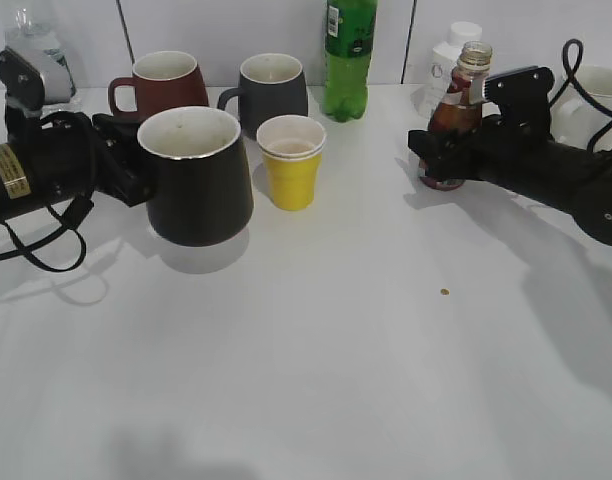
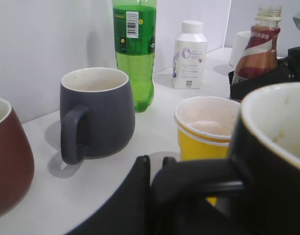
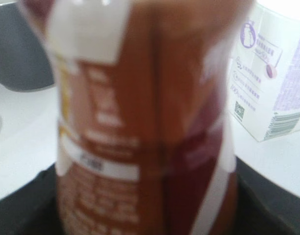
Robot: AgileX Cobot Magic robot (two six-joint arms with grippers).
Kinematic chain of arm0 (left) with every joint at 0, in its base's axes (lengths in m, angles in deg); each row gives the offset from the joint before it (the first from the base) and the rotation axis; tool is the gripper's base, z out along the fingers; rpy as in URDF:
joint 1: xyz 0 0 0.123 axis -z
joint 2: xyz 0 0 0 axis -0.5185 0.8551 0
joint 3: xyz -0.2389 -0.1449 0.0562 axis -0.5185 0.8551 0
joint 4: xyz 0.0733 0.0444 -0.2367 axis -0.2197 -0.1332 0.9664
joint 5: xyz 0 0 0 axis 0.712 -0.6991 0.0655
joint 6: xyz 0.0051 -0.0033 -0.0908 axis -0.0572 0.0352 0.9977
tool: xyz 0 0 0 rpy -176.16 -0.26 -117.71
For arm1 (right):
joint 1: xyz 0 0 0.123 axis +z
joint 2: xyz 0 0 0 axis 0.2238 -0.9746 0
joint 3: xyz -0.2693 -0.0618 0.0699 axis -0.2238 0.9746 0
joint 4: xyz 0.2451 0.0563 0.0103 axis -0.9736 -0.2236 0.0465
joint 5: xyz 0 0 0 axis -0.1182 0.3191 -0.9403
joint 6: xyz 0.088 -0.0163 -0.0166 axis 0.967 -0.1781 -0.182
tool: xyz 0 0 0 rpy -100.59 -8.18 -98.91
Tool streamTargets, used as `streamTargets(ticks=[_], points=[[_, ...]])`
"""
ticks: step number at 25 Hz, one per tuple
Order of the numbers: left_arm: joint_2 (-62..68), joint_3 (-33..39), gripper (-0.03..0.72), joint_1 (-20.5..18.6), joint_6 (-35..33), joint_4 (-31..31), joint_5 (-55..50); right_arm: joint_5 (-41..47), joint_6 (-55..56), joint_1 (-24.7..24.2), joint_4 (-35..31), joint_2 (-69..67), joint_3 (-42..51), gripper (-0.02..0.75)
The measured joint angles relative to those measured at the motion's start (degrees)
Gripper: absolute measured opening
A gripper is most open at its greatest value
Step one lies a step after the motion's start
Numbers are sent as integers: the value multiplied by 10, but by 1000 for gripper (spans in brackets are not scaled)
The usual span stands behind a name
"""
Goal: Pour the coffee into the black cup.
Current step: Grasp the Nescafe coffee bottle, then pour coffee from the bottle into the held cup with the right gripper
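Black cup (image 1: 194, 175), left of centre in the exterior view, gripped at its handle by the left claw (image 1: 121, 160). Coffee bottle (image 1: 452, 115), upper right, uncapped and upright, clamped in the right claw (image 1: 448, 155); the two are well apart, the cup held up above the tabletop (image 1: 336, 350). Probable risk: an open bottle carried across could slop, and a pour begun short of the cup would spill. Yellow cup (image 1: 291, 160) lies between them; green bottle (image 1: 348, 60), grey mug (image 1: 272, 92), maroon mug (image 1: 164, 85) and white bottle (image 2: 189, 54) stand behind.
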Motion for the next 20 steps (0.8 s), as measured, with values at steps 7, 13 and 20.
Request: streamTargets(ticks=[7, 13, 20], points=[[0, 0, 41, 0, 0, -10, 0, -1, -1, 0, 0, 0, 0, 529], [0, 0, 41, 15, 0, -20, 1, 10, -35, 0, 2, 50, 29, 529], [0, -27, 41, 84, 27, -25, -14, 59, -46, 0, 88, 185, 71, 527]])
